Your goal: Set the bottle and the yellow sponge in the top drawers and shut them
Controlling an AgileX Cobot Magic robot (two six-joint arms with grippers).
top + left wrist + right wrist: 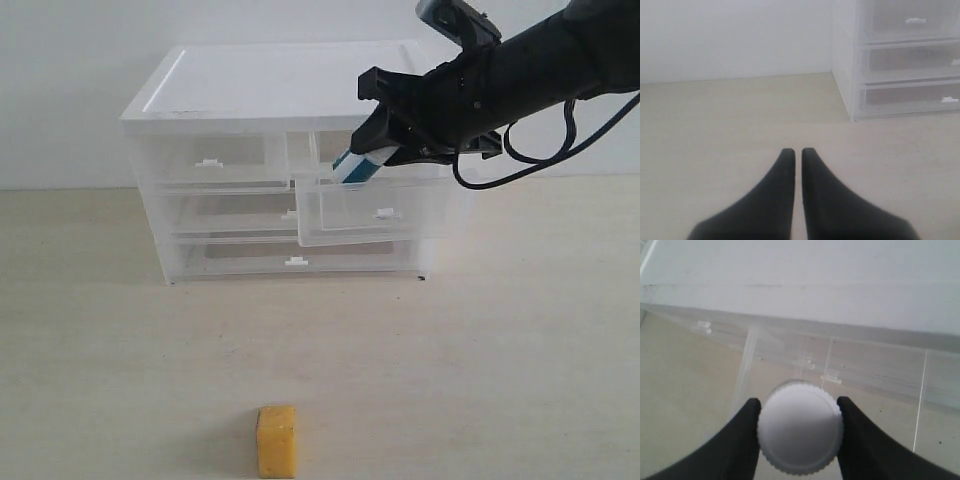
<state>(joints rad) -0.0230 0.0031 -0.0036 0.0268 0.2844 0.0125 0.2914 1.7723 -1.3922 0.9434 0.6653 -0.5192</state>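
Currently the right gripper (378, 150), jaws half-spread and clamped on the bottle (357, 166), tilts it over the pulled-out right top drawer (400, 225) at the rear of the tabletop (520, 340); released this slanted, it may strike the drawer's wall and tumble out.

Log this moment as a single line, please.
right pincer: holds bottle at open right top drawer | left pincer: shut, empty | sponge: on table

Bright, diffuse light; yellow sponge (277, 441) casts a faint shadow; wrist views soft.
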